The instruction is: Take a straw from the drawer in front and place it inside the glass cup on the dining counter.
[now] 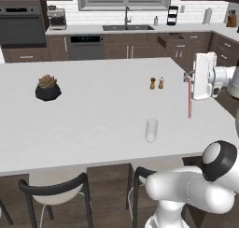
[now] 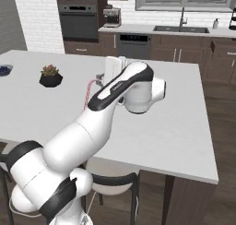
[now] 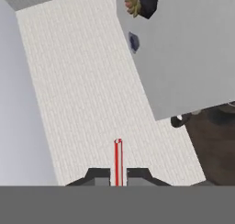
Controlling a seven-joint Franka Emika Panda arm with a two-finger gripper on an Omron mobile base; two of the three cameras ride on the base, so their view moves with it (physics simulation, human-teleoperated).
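My gripper (image 1: 188,77) is shut on the top end of the thin red straw (image 1: 190,101), which hangs straight down over the right part of the white dining counter (image 1: 93,115). The glass cup (image 1: 151,130) stands upright near the counter's front edge, lower and to the left of the straw, apart from it. In the right base view the gripper (image 2: 98,77) holds the straw (image 2: 87,94) above the counter, and my arm hides the cup. In the hand view the straw (image 3: 118,159) runs up between the two shut finger tips of the gripper (image 3: 118,177). The dark drawer (image 1: 170,39) stands pulled out in the back cabinets.
A potted succulent (image 1: 47,88) sits on the counter's left, and two small shakers (image 1: 156,83) stand near its middle right. A blue bowl (image 2: 4,70) rests at the far left edge. Black-framed stools (image 1: 56,187) line the near side. The sink (image 1: 128,27) is on the back worktop.
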